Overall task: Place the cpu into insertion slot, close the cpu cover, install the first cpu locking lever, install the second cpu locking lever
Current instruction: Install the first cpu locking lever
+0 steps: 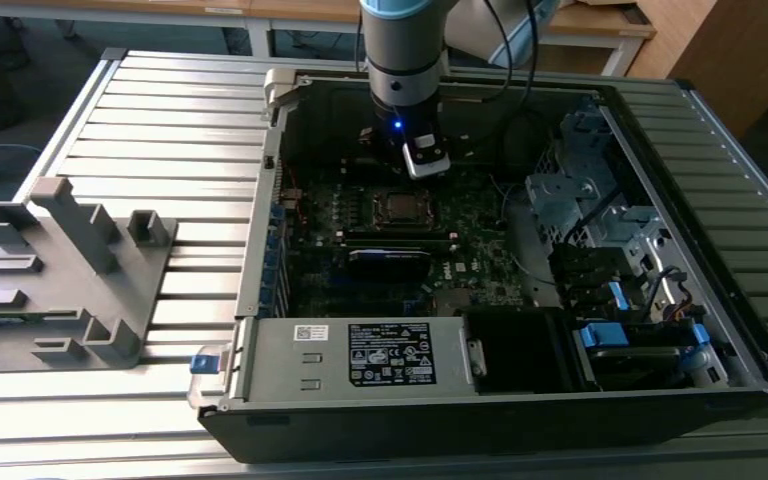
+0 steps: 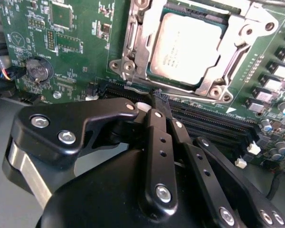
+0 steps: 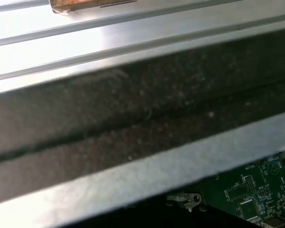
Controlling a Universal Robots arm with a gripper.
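Note:
The cpu (image 2: 185, 47), a silver-grey square chip, lies in the insertion slot (image 1: 379, 207) on the green motherboard. The silvery cpu cover (image 2: 237, 52) lies flat around the chip, which shows through its window. A thin wire lever (image 2: 190, 93) runs along the socket edge nearest my fingers. In the second wrist view my gripper (image 2: 160, 97) is shut, its black fingers pressed together with nothing between them. The tips sit just off that socket edge, by the lever. In the exterior view the gripper (image 1: 424, 165) hangs inside the case, just behind the slot.
The open case's walls (image 3: 133, 123) ring the board. A grey power-supply box (image 1: 357, 355) fills the front, and drive bays (image 1: 598, 220) line the exterior view's right. Memory slots (image 2: 218, 121) and a coin battery (image 2: 38, 70) flank the socket. A grey fixture (image 1: 57, 280) stands on the slatted table.

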